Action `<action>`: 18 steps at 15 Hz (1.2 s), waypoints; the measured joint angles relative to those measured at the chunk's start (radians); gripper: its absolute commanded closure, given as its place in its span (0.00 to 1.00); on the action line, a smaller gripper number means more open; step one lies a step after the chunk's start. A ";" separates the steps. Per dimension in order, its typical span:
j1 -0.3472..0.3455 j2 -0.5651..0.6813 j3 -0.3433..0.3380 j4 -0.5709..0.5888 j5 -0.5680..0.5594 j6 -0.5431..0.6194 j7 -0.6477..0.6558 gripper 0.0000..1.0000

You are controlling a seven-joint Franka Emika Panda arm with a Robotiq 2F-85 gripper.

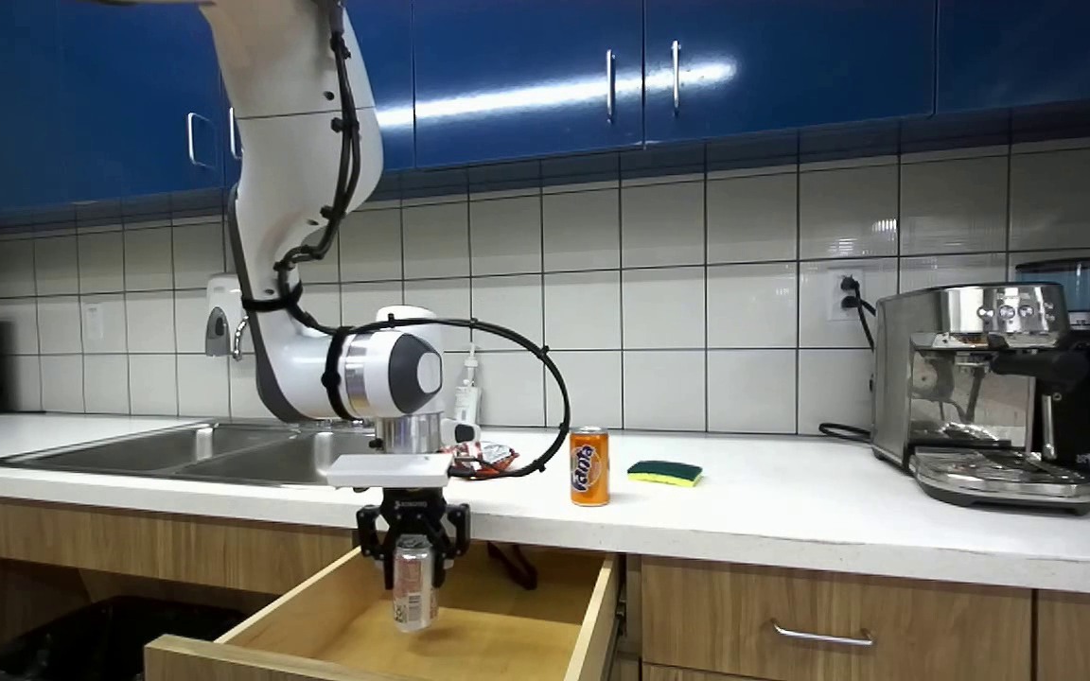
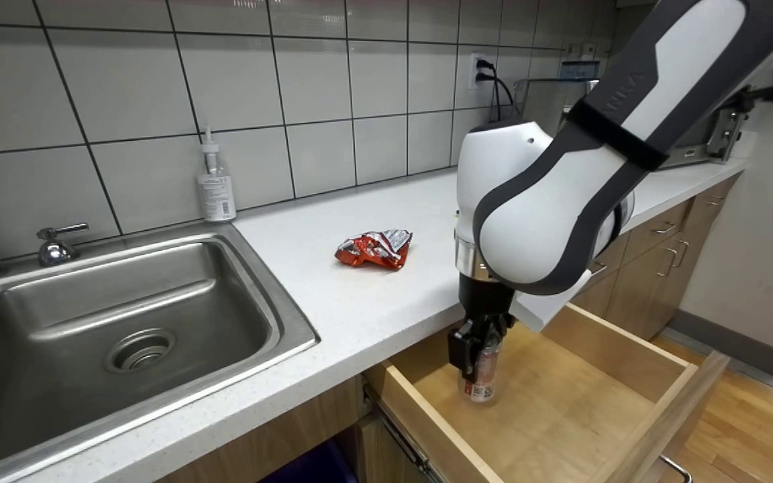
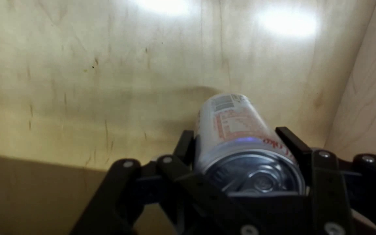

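Wrist view: black two-finger gripper (image 3: pixel 238 140) grasping silver cylindrical metal drink can (image 3: pixel 237 127)

The gripper points downward and is clamped on the can; its fingers press on opposite sides near the lid end. The lid faces the gripper body, and the base points away from it. In both exterior views, the can is roughly upright beneath the gripper, within the pulled-out, box-shaped pale wooden drawer (image 2: pixel 547 429). Contact between the can base and the drawer floor cannot be determined.

The flat white countertop (image 2: pixel 339 322) is higher than the gripper's fingertips. In an exterior view, the orange cylindrical metal Fanta can (image 1: pixel 588 466) stands upright on it, to the right of the gripper. The green-and-yellow rectangular sponge (image 1: pixel 665 472) lies farther right of the gripper. In an exterior view, the crumpled red-and-silver foil packet (image 2: pixel 374 251) rests on the countertop, above and left of the gripper. The rectangular stainless-steel sink (image 2: pixel 125 295) is left of the gripper in both exterior views.
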 measured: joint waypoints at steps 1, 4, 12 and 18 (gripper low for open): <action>0.000 0.013 -0.001 0.010 0.000 0.000 0.000 0.59; 0.000 0.046 -0.002 0.038 0.000 0.000 0.000 0.59; 0.000 0.098 -0.003 0.090 0.000 0.000 0.000 0.08; 0.006 0.100 -0.003 0.102 -0.002 0.000 0.000 0.00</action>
